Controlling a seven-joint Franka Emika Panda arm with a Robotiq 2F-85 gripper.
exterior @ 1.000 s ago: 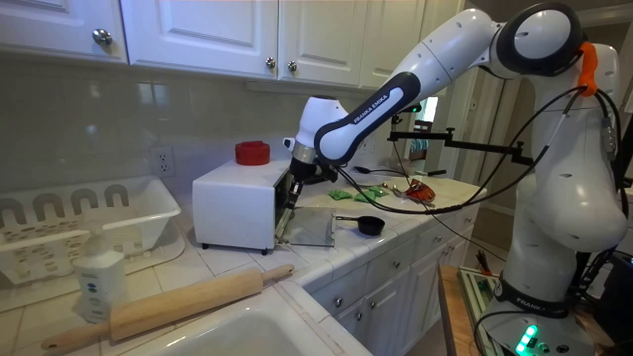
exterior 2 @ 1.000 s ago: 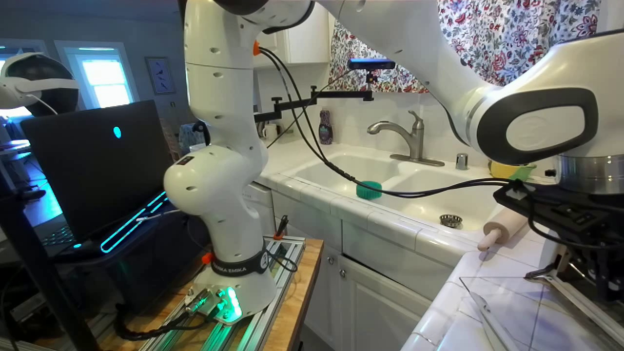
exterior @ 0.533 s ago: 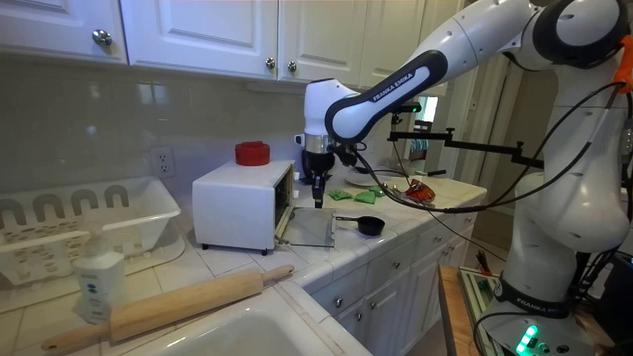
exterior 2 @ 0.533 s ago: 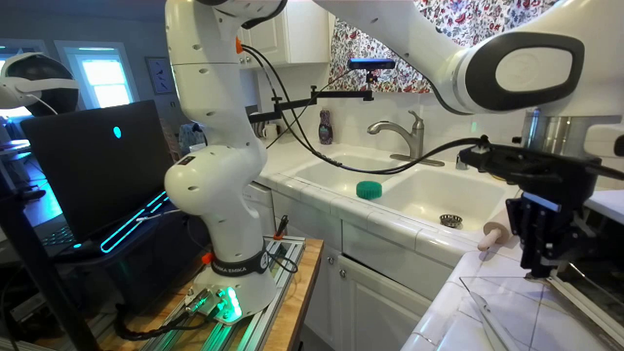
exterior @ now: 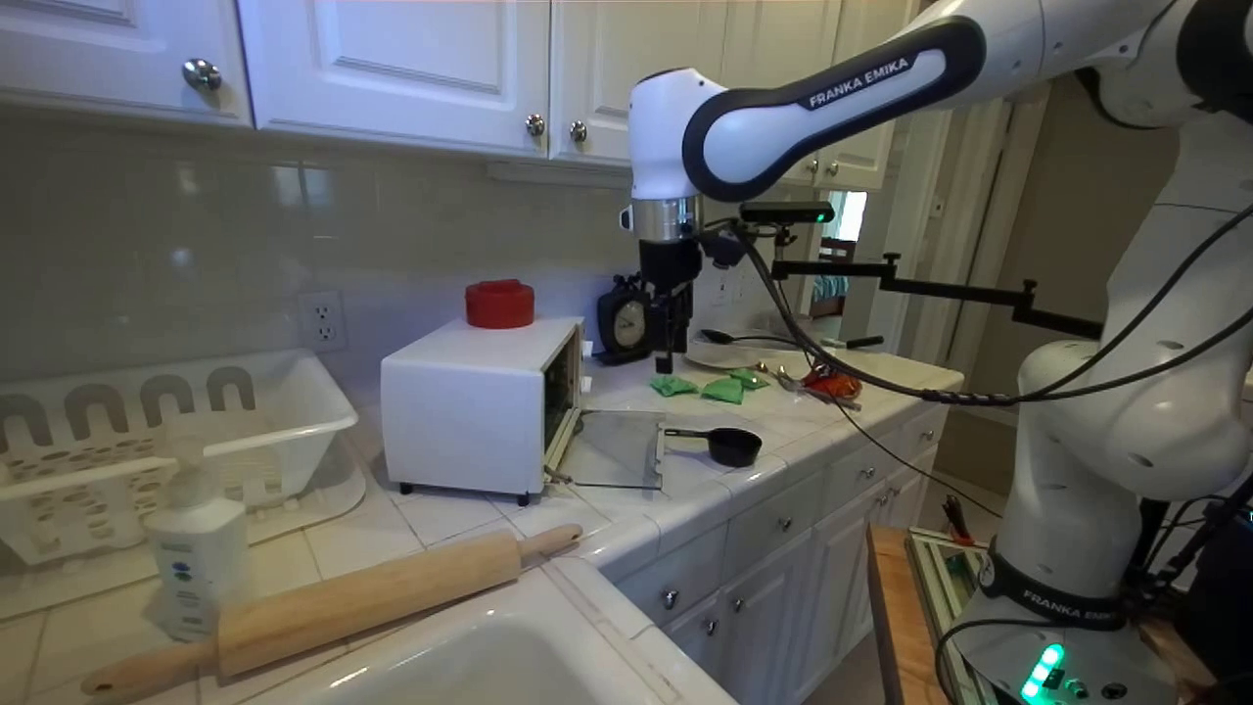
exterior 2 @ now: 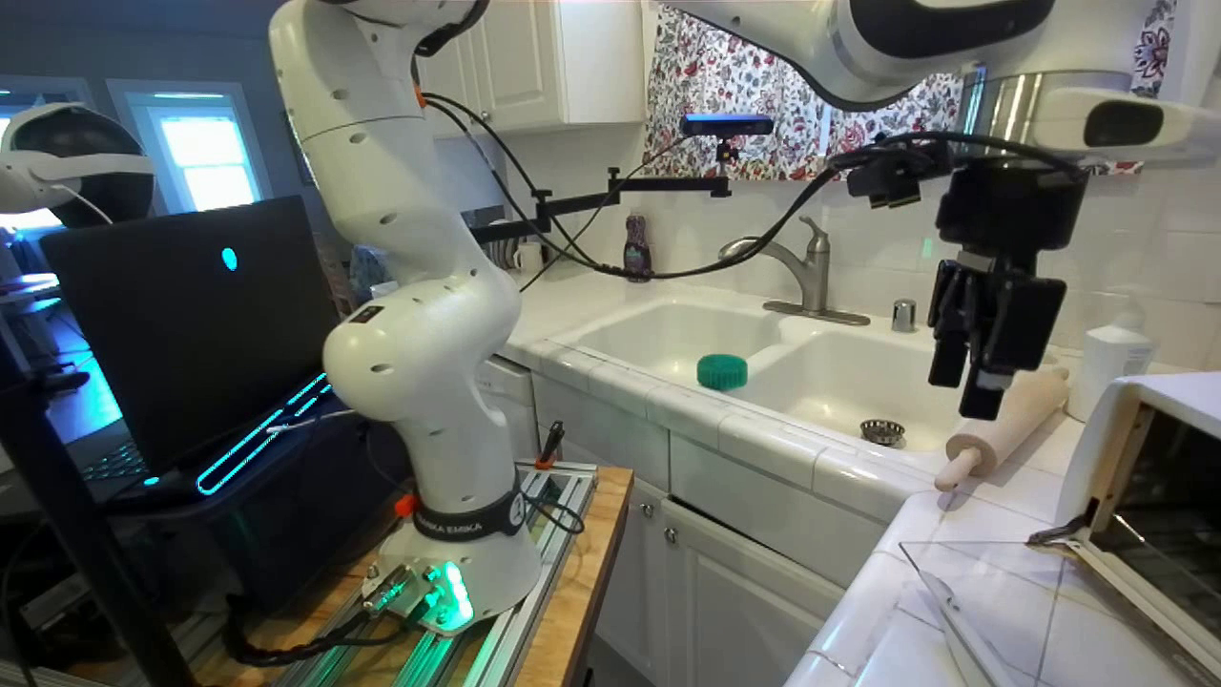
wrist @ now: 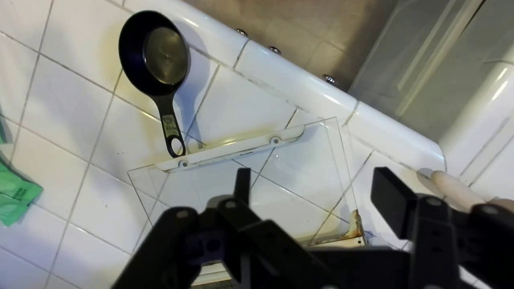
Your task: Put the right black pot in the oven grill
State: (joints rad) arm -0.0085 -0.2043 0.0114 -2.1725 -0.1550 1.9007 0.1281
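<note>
The black pot (exterior: 734, 447), small and with a short handle, stands upright on the tiled counter. In the wrist view the pot (wrist: 138, 52) lies at upper left, its handle end close by the door's edge. The white oven grill (exterior: 465, 421) has its glass door (exterior: 617, 450) folded down; in an exterior view the oven grill (exterior 2: 1097, 463) shows a dark interior. My gripper (wrist: 313, 184) is open, jaws wide apart with nothing between them. It points straight down, high above the glass door, and is clear of the pot.
A red container (exterior: 499, 304) sits on top of the oven. Behind stands a black dial clock or scale (exterior: 622, 318), with green packets (exterior: 722, 391) nearby. A rolling pin (exterior: 372, 597), a dish rack (exterior: 303, 431) and the sink (exterior 2: 849, 372) are on the oven's far side.
My gripper was tilted at the oven's mouth a second ago. It has since swung upright, risen and moved away from the oven, and its jaws have opened. Pot and door have not moved.
</note>
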